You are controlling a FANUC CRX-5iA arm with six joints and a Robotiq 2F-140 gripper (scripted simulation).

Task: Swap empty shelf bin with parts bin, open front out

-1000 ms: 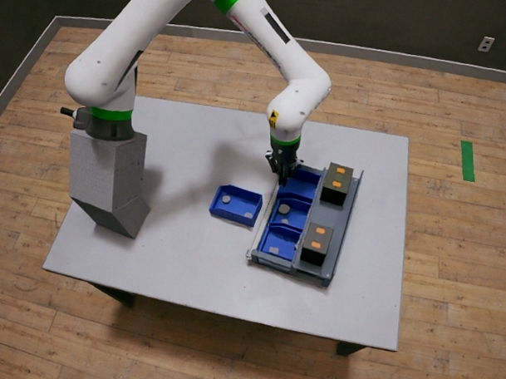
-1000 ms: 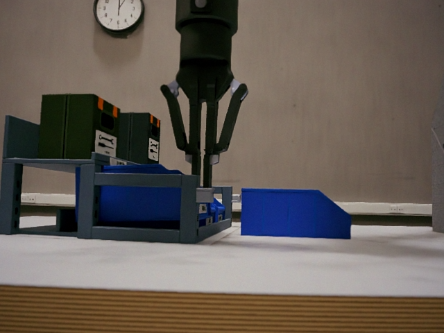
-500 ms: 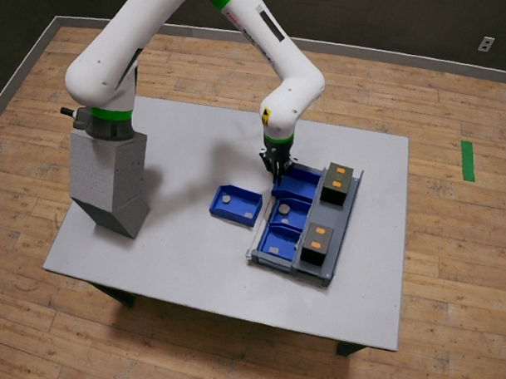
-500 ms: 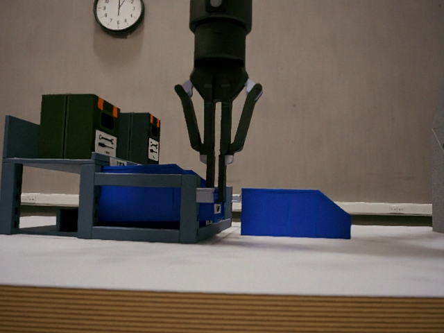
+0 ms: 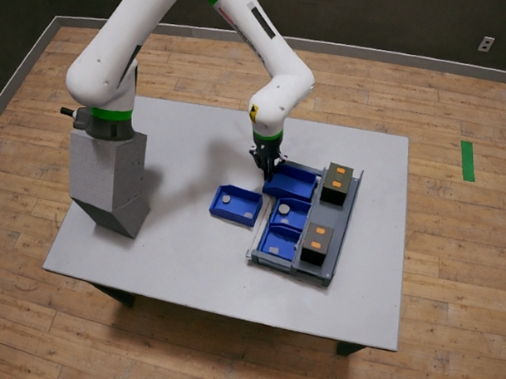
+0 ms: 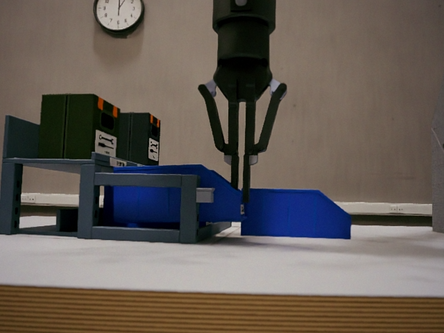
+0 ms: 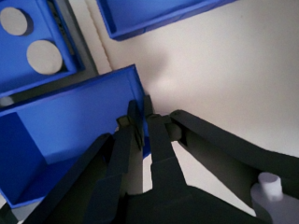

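My gripper [image 5: 268, 176] [image 6: 240, 193] [image 7: 143, 107] points down, shut on the low front wall of the empty bin [image 5: 292, 180] [image 6: 143, 204] [image 7: 79, 114]. This blue bin is partly out of the shelf's far bay. Its front sticks out past the front post, slightly raised; its rear is still inside the frame. The bin with the parts [image 5: 237, 206] [image 6: 293, 213] stands upright on the table in front of the shelf, with round grey parts [image 5: 226, 199] [image 5: 248, 215] inside. In the exterior view the two bins overlap; the wrist view shows a space between them.
Two blue bins with grey parts [image 5: 284, 209] [image 5: 273, 249] stand in the shelf's other bays. Two dark boxes [image 5: 337, 184] [image 5: 316, 243] [image 6: 78, 125] stand on the upper board [image 5: 331, 217]. A pale rail [image 5: 259, 230] [image 7: 93, 35] runs along the shelf's front. The robot's pedestal [image 5: 109, 175] stands left of the parts bin in the top view.
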